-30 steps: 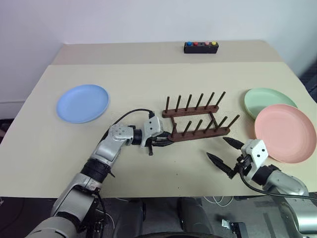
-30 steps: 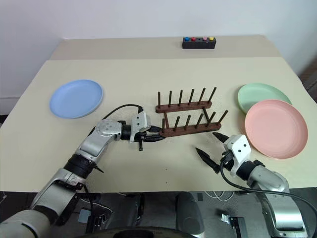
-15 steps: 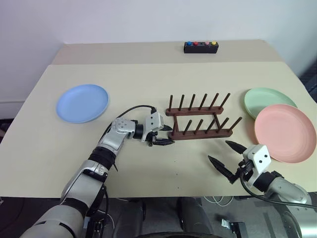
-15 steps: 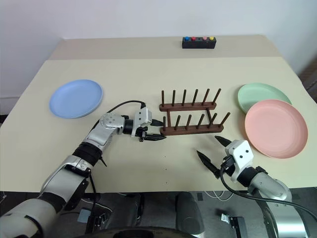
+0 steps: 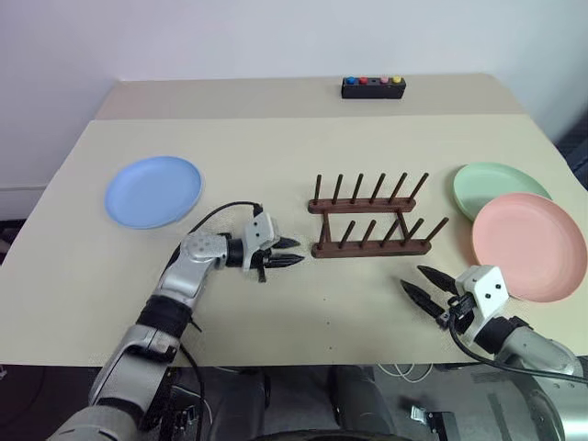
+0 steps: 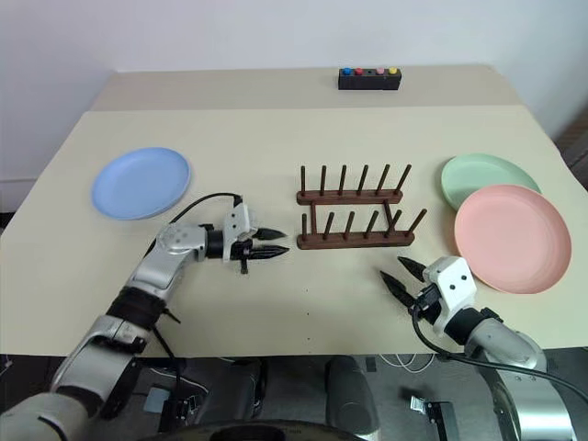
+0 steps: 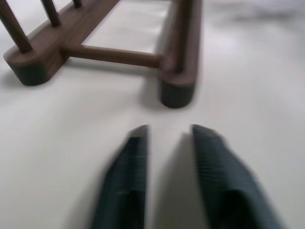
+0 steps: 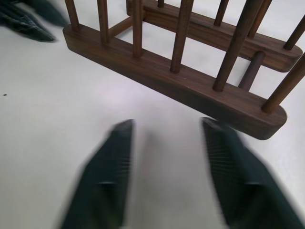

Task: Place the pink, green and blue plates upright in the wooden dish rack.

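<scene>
- Head view: blue plate (image 5: 153, 190), green plate (image 5: 496, 185), pink plate (image 5: 529, 244) flat on table (image 5: 276, 147).
- Left wrist: left gripper (image 7: 167, 136) fingers slightly apart, empty, near wooden dish rack (image 7: 178, 71) end.
- Right wrist: right gripper (image 8: 167, 131) fingers apart, empty.

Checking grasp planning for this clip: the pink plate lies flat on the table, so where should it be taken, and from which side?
Take the pink plate by its raised rim at the near edge, closest to the right end effector. It lies flat and overlaps the green plate at its far edge, so probably only the rim offers a pinch, one finger above, one beneath.
</scene>
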`<state>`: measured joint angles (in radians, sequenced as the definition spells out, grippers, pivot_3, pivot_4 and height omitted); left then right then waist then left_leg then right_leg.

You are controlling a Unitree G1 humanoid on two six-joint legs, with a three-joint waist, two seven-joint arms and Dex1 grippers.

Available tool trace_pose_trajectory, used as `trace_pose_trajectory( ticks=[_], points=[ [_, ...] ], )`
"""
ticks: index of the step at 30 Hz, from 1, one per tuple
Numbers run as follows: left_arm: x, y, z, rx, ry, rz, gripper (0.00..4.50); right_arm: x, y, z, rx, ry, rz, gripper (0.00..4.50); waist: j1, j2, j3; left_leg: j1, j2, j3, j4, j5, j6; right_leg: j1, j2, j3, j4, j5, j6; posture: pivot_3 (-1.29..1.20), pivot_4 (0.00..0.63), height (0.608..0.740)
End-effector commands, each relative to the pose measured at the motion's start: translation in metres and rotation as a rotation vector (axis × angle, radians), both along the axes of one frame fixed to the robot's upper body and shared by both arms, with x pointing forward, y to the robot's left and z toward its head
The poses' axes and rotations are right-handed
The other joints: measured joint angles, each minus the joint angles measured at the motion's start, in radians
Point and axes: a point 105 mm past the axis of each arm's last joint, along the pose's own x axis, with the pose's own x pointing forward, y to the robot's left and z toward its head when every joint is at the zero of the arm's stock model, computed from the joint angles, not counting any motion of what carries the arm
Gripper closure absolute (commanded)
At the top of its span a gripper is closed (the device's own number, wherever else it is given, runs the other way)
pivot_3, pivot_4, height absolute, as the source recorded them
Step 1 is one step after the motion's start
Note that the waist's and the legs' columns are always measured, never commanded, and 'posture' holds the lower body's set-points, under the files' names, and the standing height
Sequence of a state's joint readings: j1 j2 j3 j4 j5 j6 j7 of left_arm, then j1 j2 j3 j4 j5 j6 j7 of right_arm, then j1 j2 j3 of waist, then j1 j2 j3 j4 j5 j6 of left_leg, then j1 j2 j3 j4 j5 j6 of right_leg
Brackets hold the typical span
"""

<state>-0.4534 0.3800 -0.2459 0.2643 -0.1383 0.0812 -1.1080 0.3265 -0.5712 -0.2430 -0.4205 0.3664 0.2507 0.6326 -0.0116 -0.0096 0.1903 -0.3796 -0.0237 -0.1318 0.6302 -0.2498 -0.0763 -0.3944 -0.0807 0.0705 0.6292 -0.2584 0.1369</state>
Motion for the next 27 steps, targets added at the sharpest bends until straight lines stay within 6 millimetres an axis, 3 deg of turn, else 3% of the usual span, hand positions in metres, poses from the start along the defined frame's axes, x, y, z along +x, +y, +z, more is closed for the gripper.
trace_pose_trajectory(
  ticks=[1, 7, 12, 19, 27],
  points=[
    [-0.012, -0.012, 0.013, -0.020, -0.017, -0.045, 4.50, 0.006, -0.007, 0.004, -0.034, -0.016, -0.019, 4.42, 0.001, 0.000, 0.000, 0.000, 0.000, 0.000, 0.000, 0.000, 0.000, 0.000, 0.000, 0.000, 0.000, 0.000, -0.001, 0.00, 0.150, 0.740],
    [-0.022, -0.030, 0.007, -0.003, 0.002, -0.047, 4.50, 0.019, -0.025, -0.006, -0.142, 0.007, -0.097, 4.42, -0.001, 0.000, 0.000, 0.000, 0.000, 0.000, 0.000, 0.000, 0.000, 0.000, 0.000, 0.000, 0.000, 0.000, -0.001, 0.00, 0.150, 0.740],
    [-0.016, -0.038, 0.003, 0.006, -0.002, -0.002, 4.50, 0.031, -0.032, -0.013, -0.203, 0.028, -0.132, 4.42, -0.004, 0.000, 0.000, 0.001, 0.000, 0.000, 0.000, 0.000, 0.000, 0.000, 0.000, 0.000, 0.000, 0.000, -0.001, 0.00, 0.150, 0.740],
    [0.003, -0.047, 0.007, -0.022, -0.051, 0.095, 4.50, 0.056, -0.026, -0.014, -0.221, 0.001, -0.139, 4.42, -0.003, 0.000, 0.000, 0.002, 0.000, 0.000, 0.000, 0.000, 0.000, 0.002, 0.000, 0.000, 0.000, 0.000, -0.001, 0.00, 0.150, 0.740],
    [0.033, -0.040, 0.011, -0.027, -0.154, 0.268, 4.50, 0.079, -0.024, -0.010, -0.260, -0.052, -0.154, 4.42, -0.005, 0.000, 0.000, 0.003, 0.000, 0.000, 0.000, 0.000, 0.000, 0.003, 0.000, 0.000, 0.000, 0.001, 0.002, 0.00, 0.150, 0.740]
  ],
)
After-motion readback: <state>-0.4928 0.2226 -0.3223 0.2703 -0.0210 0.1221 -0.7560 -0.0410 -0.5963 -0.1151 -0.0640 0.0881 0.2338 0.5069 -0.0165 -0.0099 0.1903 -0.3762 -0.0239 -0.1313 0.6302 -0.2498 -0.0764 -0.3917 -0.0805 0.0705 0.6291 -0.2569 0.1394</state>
